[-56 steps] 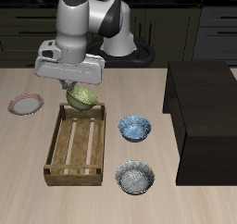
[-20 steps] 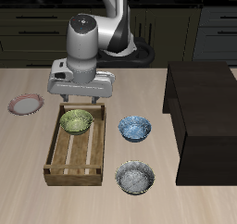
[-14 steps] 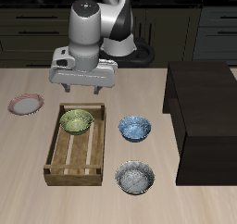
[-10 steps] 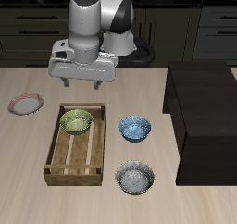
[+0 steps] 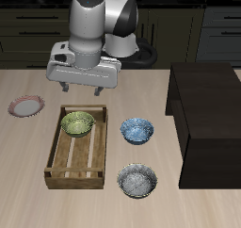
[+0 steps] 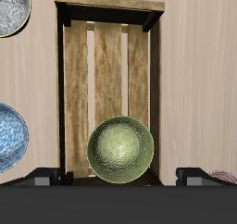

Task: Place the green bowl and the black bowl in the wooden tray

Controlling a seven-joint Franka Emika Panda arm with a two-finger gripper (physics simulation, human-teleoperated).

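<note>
The pincer [image 5: 82, 89] hangs above the back end of the wooden tray [image 5: 56, 162], clear of the worktop [image 5: 24, 175], its two fingers spread apart with nothing between them. The green bowl [image 5: 78, 124] sits upright inside the wooden tray, at the tray's back end, resting on the slats. It lies directly below the pincer and is not touched by it; in the wrist view the green bowl [image 6: 120, 149] appears just in front of the two fingertips [image 6: 44, 177], against the tray's end wall. The rest of the wooden tray [image 6: 108, 1] holds only bare slats. The black bowl [image 5: 137, 182] stands on the worktop outside the tray, beside the tray's front corner, well apart from the pincer. A blue bowl [image 5: 137, 130] stands on the worktop beside the tray, farther back than the black bowl. A small pink-rimmed dish [image 5: 25, 106] lies on the worktop on the tray's other side.
</note>
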